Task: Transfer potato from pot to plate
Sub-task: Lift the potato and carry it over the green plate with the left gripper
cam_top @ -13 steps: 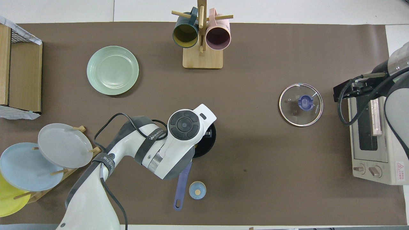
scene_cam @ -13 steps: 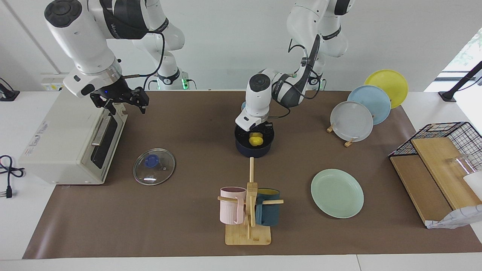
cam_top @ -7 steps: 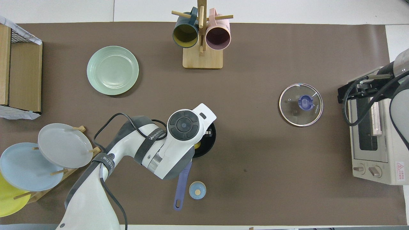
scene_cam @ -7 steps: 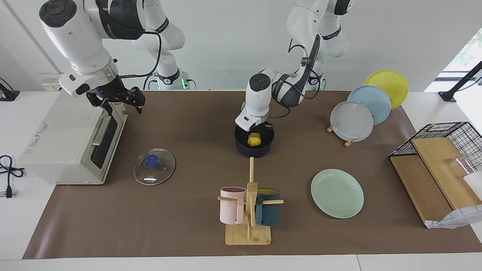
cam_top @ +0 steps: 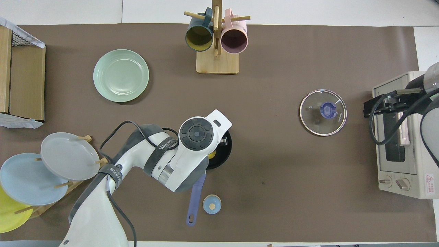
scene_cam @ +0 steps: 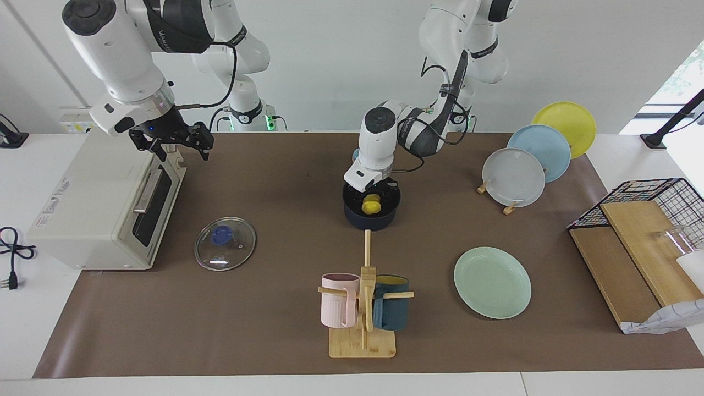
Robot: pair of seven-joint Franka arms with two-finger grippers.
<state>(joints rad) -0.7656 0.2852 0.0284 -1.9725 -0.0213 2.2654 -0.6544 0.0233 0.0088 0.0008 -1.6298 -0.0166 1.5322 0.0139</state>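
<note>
The potato (scene_cam: 372, 204) sits in the pot (scene_cam: 369, 218), clamped by the left gripper (scene_cam: 373, 197); right gripper (scene_cam: 179, 144) spread wide.

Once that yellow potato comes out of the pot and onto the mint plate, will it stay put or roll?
The potato looks rounded and lumpy, so it may rock or roll a little. Its smooth skin could slip in the left claw. The mint plate has a raised rim, which should probably catch it.
</note>
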